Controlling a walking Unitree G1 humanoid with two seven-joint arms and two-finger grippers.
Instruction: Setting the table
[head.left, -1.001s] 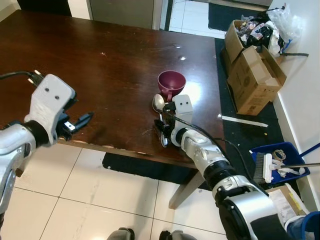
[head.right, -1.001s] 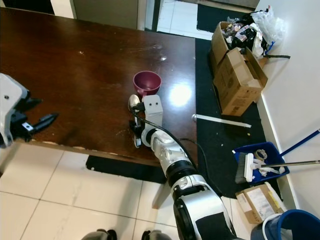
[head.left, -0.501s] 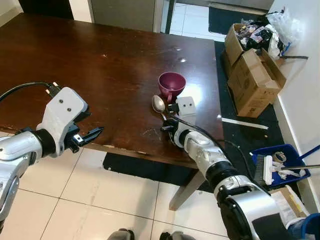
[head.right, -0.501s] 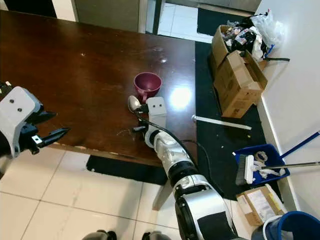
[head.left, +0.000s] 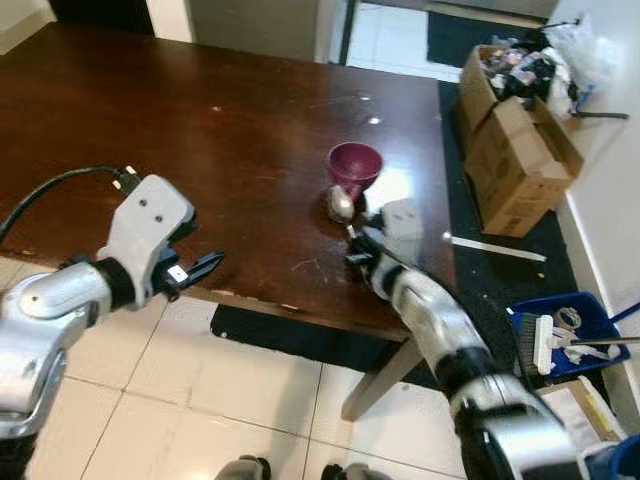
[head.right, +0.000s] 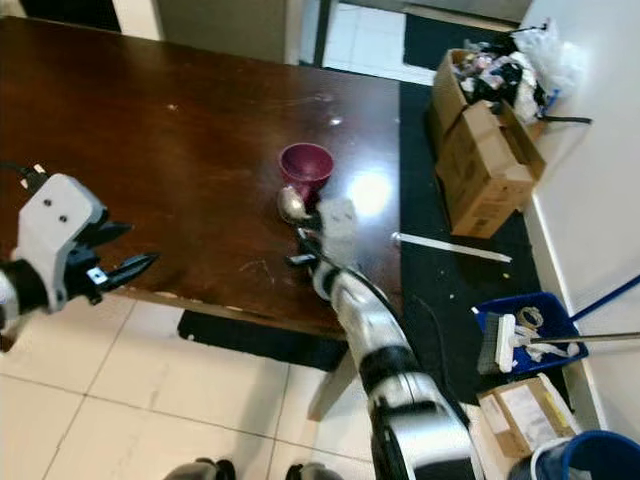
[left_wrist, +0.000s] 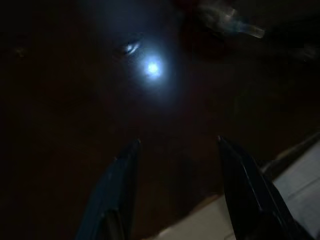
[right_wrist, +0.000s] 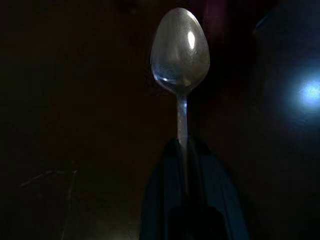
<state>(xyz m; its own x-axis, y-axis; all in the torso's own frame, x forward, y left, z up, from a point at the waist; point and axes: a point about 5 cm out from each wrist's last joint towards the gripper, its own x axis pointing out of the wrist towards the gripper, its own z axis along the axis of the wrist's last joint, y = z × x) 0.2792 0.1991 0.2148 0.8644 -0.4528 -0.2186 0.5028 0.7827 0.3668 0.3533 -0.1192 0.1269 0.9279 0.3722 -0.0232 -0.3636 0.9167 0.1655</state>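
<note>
A maroon cup (head.left: 355, 165) stands on the dark wooden table (head.left: 200, 130), toward its right side. Just in front of the cup lies a metal spoon (head.left: 340, 203), its bowl pointing at the cup. My right gripper (head.left: 360, 252) is shut on the spoon's handle; in the right wrist view the spoon (right_wrist: 180, 52) sticks out from between the closed fingers (right_wrist: 165, 190). My left gripper (head.left: 203, 267) hovers open at the table's near edge, well left of the cup. Its two fingers (left_wrist: 125, 175) stand apart over the dark tabletop.
Cardboard boxes (head.left: 515, 150) full of clutter stand on the floor right of the table. A blue dustpan with a brush (head.left: 560, 335) lies in front of them near the wall. A black mat (head.left: 290, 335) lies under the table on white tiles.
The camera has shifted a little. My left arm has swung right along the table's near edge. The right gripper has drawn nearer the cup, still holding the spoon.
</note>
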